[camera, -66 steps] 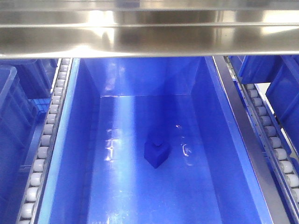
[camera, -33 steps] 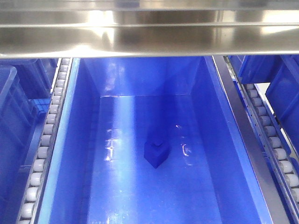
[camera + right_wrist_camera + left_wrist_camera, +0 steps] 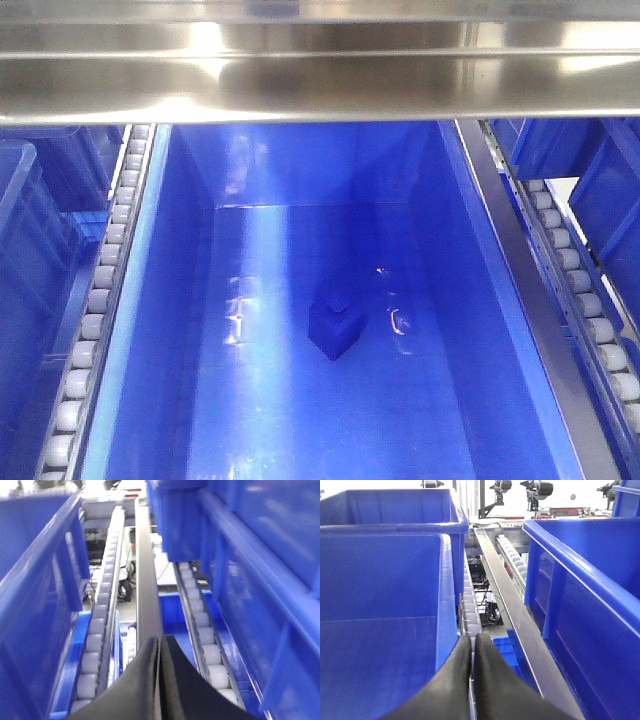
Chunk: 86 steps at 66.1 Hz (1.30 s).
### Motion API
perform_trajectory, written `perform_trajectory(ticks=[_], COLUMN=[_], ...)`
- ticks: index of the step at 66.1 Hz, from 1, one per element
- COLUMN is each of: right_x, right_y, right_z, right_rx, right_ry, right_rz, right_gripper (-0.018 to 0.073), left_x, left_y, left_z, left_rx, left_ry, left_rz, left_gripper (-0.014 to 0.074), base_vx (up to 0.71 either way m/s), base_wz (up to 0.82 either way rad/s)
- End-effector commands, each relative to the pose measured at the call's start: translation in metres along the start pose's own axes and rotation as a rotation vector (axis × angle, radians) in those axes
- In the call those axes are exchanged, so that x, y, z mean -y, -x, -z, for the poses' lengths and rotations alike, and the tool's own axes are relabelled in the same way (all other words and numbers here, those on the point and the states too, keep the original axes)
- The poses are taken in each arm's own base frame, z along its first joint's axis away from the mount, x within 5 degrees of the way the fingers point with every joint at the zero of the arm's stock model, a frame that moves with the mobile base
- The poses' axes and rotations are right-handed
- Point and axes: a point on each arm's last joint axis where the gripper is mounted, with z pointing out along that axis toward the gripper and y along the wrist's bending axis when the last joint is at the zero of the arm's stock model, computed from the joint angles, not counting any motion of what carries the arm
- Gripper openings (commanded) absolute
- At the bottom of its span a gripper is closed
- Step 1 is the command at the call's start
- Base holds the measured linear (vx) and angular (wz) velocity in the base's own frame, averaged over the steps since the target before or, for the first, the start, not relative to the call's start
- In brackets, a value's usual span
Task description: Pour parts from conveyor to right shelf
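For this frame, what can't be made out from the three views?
- Front view: the steel rail cuts off the top of the bin; its near end runs off the bottom edge.
- Front view: the blue part is blue on blue, so its stud and faces are hard to read.
- No conveyor belt is in view.
- Wrist views: the left gripper and right gripper show closed fingertips only.
- Right wrist view is blurred.

This looks like a factory or warehouse floor. A steel rack [image 3: 320,85] carries deep blue plastic bins [image 3: 385,605] on sloped rails of white rollers [image 3: 97,630]. Beyond the closed jaws of the left wrist view, more robot arms [image 3: 535,490] stand on benches.
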Motion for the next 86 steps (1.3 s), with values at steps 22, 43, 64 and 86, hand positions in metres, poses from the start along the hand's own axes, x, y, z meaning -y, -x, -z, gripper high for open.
perform_trajectory(ticks=[22,43,64,86], right_x=[-0.0013,-0.0012,-0.0012,-0.0012], right_y=[0.0113,0.0103,0.0103,0.0103], right_z=[0.0014,0.0012,0.0012,0.0012], right_rx=[0.157,0.146,0.146,0.146], right_ry=[0.012,0.011,0.011,0.011], right_rz=[0.017,0.017,0.017,0.017], right_gripper=[-0.0009,-0.0009,-0.0009,-0.0009], left_x=[0.0003,0.0003,0.0003,0.0003], left_y=[0.0143,0.0143,0.0143,0.0143], left_z=[0.0025,0.0025,0.0025,0.0025], left_rx=[0.111,0.111,0.111,0.111], left_ry=[-0.002,-0.002,-0.002,-0.002], left_rz=[0.014,0.014,0.014,0.014], left_gripper=[-0.0006,-0.0006,-0.0006,-0.0006], base_vx=[0.00,0.00,0.00,0.00], base_wz=[0.00,0.00,0.00,0.00])
